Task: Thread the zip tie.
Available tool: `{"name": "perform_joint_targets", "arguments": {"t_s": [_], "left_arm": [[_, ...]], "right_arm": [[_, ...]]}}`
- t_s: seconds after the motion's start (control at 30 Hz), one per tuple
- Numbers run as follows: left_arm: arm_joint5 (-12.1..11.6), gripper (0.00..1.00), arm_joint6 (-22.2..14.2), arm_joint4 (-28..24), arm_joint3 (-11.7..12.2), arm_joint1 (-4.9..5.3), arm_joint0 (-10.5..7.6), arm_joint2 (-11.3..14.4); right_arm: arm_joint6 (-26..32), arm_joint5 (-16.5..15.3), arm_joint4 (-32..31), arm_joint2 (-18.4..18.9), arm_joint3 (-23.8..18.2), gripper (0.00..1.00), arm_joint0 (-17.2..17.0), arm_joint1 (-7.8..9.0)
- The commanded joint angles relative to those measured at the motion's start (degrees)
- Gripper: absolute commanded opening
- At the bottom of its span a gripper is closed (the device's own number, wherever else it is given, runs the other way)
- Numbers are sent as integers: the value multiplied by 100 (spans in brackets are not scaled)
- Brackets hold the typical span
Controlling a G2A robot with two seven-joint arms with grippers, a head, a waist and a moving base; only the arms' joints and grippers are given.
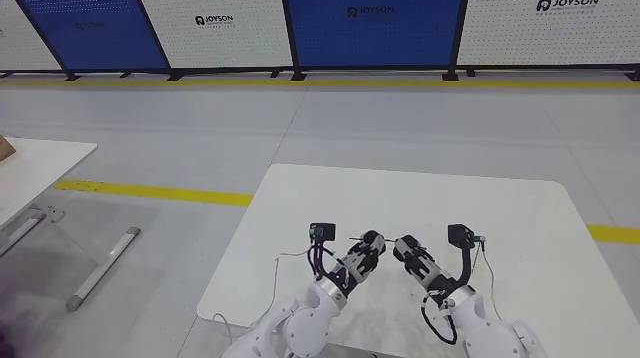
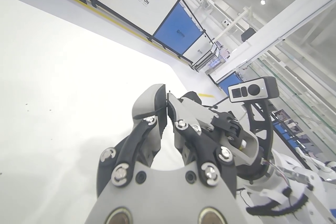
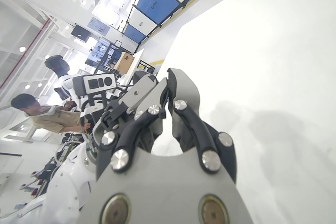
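We are seeing the thin black zip tie point(image 2: 167, 97) being held well above the white surface point(image 1: 500, 208), over the half nearest the robot. The left tool point(image 2: 166, 107) is clenching on it, and the right tool point(image 3: 168, 88) is gripping it too. The two tools are meeting tip to tip.

Left arm point(image 1: 318, 303) — white, extended forward and angled inward. Left gripper point(image 2: 167, 101) — dark-padded fingers point(image 2: 151, 101) pressed together at the tips. Right arm point(image 1: 470, 320) mirrors it, angled inward. Right gripper point(image 3: 168, 82): fingers likewise closed tip to tip. Both grippers point at each other, tips close together; contact between them cannot be told.
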Motion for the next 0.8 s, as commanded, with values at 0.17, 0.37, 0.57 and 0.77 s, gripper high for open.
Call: {"name": "perform_joint_targets", "arguments": {"t_s": [0.17, 0.37, 0.57, 0.77], "left_arm": [[185, 0, 59, -75, 34, -28, -36, 13], [409, 0, 173, -196, 38, -65, -82, 16], [416, 0, 199, -234, 34, -83, -88, 18], [387, 0, 168, -231, 27, -85, -62, -2]], "right_arm": [[5, -3, -11, 2, -6, 33, -5, 5], [-19, 6, -28, 3, 7, 25, -8, 7], [-105, 12, 2, 18, 34, 13, -10, 4], [-120, -13, 4, -8, 58, 16, 15, 0]]}}
